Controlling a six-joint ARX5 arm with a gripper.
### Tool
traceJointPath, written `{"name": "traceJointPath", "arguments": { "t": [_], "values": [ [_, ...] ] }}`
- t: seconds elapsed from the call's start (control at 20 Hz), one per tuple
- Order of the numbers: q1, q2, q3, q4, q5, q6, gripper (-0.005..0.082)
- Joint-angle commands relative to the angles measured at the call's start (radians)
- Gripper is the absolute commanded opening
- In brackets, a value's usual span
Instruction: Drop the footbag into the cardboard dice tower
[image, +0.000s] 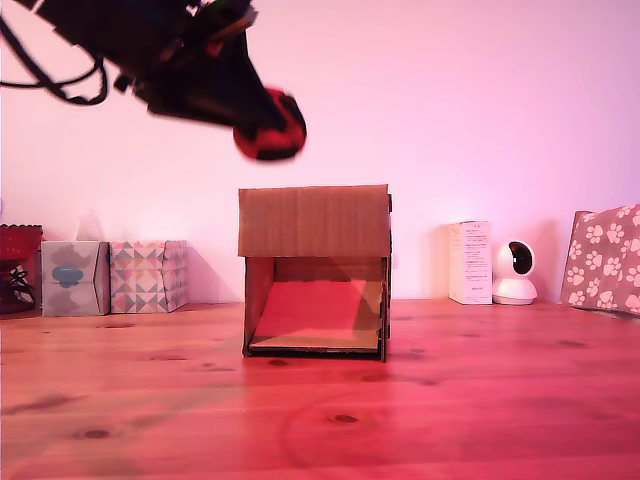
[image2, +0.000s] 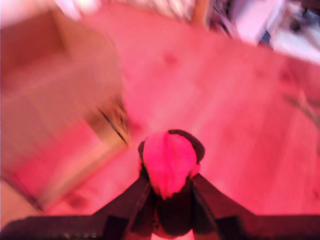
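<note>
The dark hand (image: 262, 128) grips the footbag (image: 270, 125), a small soft ball of red and black panels, its two fingers (image2: 131, 200) pressed against either side. It hangs in the air above the cardboard dice tower (image: 315, 270), over the top corner on the exterior view's left, well clear of the box. The tower is a brown corrugated cube with a solid upper front panel, an open lower front and a sloped ramp inside. It stands on the knotty wooden bench (image: 320, 400). The wrist view is blurred
</note>
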Motion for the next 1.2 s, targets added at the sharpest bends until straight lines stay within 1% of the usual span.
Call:
{"name": "traceJointPath", "arguments": {
  "t": [0.0, 0.25, 0.3, 0.4, 0.55, 0.65, 0.9, 1.05, 1.15],
  "values": [
    [0.006, 0.020, -0.002, 0.097, -0.018, -0.002, 0.0126],
    [0.031, 0.085, 0.001, 0.342, -0.021, 0.001, 0.0126],
    [0.038, 0.105, 0.010, 0.366, -0.021, 0.000, 0.0126],
    [0.052, 0.152, 0.049, 0.357, -0.021, 0.000, 0.0127],
    [0.068, 0.234, 0.167, 0.263, -0.009, 0.000, 0.0127],
    [0.075, 0.294, 0.274, 0.160, -0.003, 0.000, 0.0127],
    [0.097, 0.464, 0.539, -0.113, 0.049, 0.000, 0.0127],
    [0.112, 0.555, 0.673, -0.259, 0.075, 0.001, 0.0127],
    [0.118, 0.602, 0.742, -0.340, 0.079, 0.003, 0.0127]
  ]
}}
